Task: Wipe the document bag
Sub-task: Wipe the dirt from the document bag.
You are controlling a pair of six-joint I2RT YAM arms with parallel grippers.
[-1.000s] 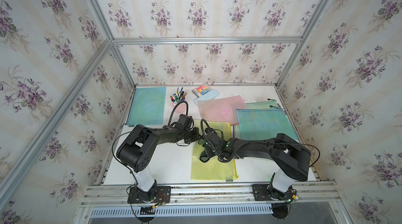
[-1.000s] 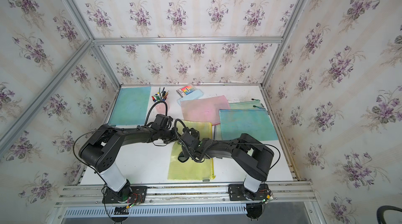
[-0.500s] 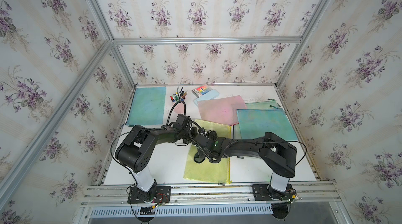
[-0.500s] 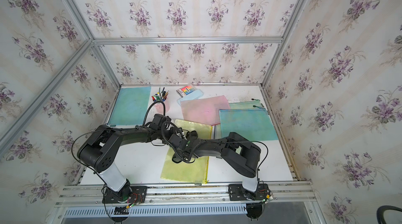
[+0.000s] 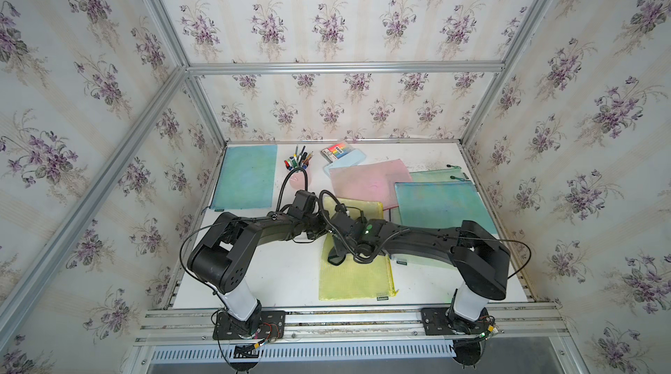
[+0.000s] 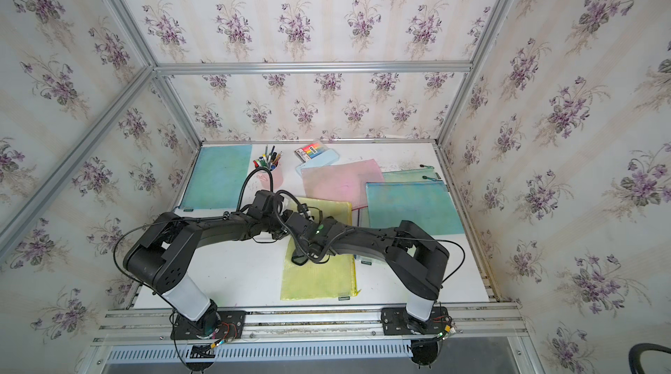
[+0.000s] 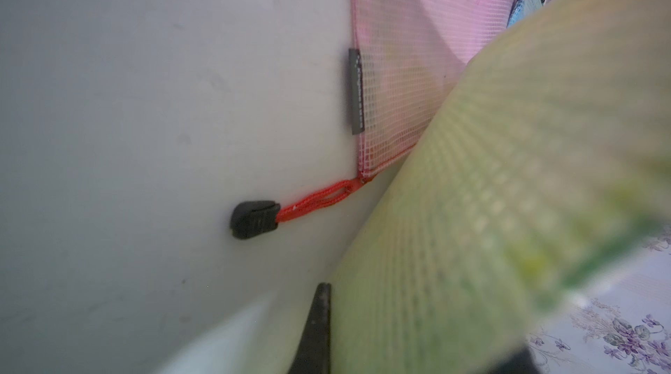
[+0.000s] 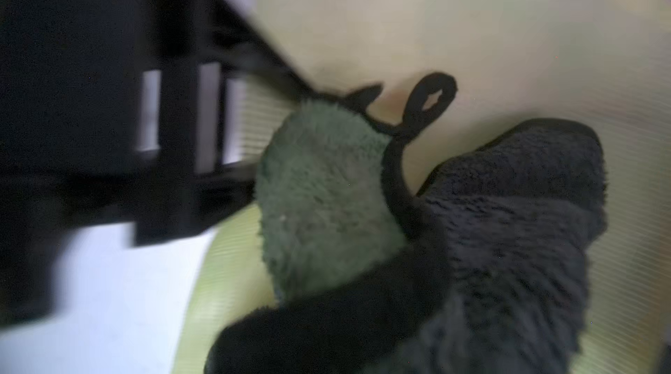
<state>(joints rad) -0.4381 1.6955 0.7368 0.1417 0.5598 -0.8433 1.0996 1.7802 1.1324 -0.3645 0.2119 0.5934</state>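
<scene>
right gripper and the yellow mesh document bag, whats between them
A fuzzy dark green and black cloth sits between the right gripper and the yellow mesh document bag, resting on the bag. The right wrist view shows it closest.

pen cup (image 5: 297,182) near marker box (image 5: 337,150)

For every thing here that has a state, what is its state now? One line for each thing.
left gripper: shut on the yellow document bag, at its edge
right gripper: shut on the cloth
cloth: bunched, resting on the yellow document bag
yellow document bag: mostly flat, one edge lifted
pink document bag: flat on the table
pen cup: upright, holding pens
</scene>
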